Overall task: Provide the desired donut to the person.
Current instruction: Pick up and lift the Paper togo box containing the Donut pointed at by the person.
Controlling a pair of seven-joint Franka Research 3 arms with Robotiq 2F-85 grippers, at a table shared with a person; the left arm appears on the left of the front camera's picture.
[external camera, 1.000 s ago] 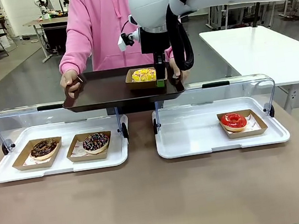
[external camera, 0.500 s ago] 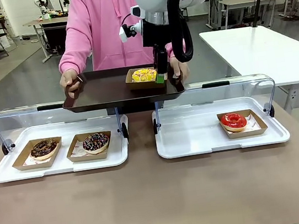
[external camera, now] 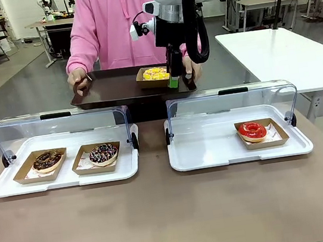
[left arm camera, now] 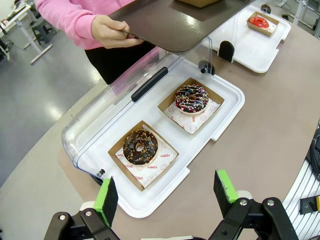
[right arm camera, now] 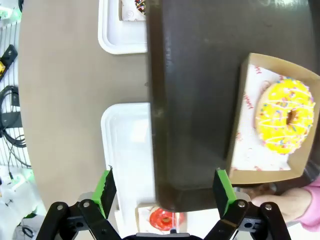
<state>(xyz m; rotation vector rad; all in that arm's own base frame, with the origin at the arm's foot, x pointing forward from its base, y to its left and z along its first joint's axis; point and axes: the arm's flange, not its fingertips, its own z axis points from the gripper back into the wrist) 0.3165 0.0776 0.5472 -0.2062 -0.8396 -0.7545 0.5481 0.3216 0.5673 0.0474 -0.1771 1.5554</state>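
Since the earlier frame, the dark tray (external camera: 115,94) held by the person (external camera: 109,26) has drawn back from the counter (external camera: 175,215); it carries the boxed yellow donut (external camera: 155,73), with the right gripper (right arm camera: 165,190) over its near edge, fingers spread wide and empty. The left gripper (left arm camera: 166,194), fingers fully apart and empty, hovers on the near side of the left white tray (external camera: 2,188), which holds a boxed nut-topped donut (external camera: 47,160) and a boxed sprinkled donut (external camera: 103,153). The right white tray (external camera: 214,150) holds a boxed red donut (external camera: 252,130); grey floor and white tables lie behind.
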